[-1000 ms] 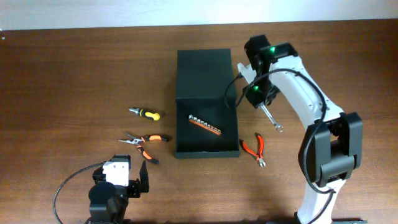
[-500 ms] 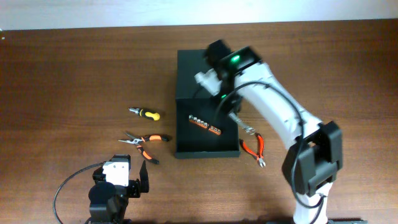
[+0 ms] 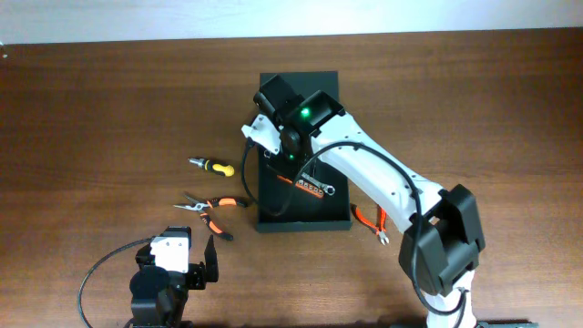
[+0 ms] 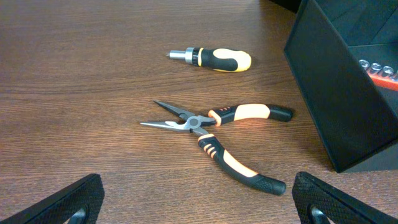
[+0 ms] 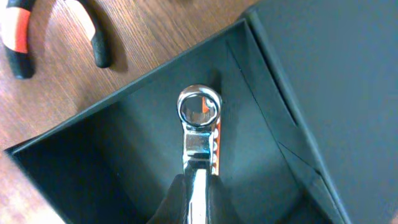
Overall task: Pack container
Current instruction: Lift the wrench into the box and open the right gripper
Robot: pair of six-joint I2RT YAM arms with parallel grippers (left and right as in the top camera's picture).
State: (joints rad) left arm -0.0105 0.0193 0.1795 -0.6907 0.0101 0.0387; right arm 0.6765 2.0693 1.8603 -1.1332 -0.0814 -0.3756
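The container (image 3: 305, 225) sits mid-surface (image 3: 109, 109), open on top, w/ its flap lid (image 3: 296, 87) laid back on the far side. The R end effector (image 5: 194, 190) hangs over the box interior, its fingers clamped on the shank of a chrome wrench (image 5: 199, 115). The ring end points ahead above the box floor, and in the R wrist view it stands apart from the walls on both sides. An orange socket rail (image 3: 311, 188) lies under the wrench, partly hidden by it; whether the two touch can't be told.

The R arm crosses the container's R wall from outside. Red-handled cutters (image 3: 375, 223) lie on the surface just beyond that wall, near the box's front R corner and right beside the arm.

L of the container lie a stubby black-yellow screwdriver (image 3: 211, 166) and orange-black needle-nose pliers (image 3: 211, 206) w/ handles spread. They are apart from each other and from the L wall, w/ a strip of bare wood btwn the upper pliers handle and the box.

The L end effector (image 4: 199, 208) sits low at the near edge, fingers wide apart w/ nothing btwn them, and the pliers lie just ahead of it. Broad stretches of wood run out to the far L and far R of the surface.
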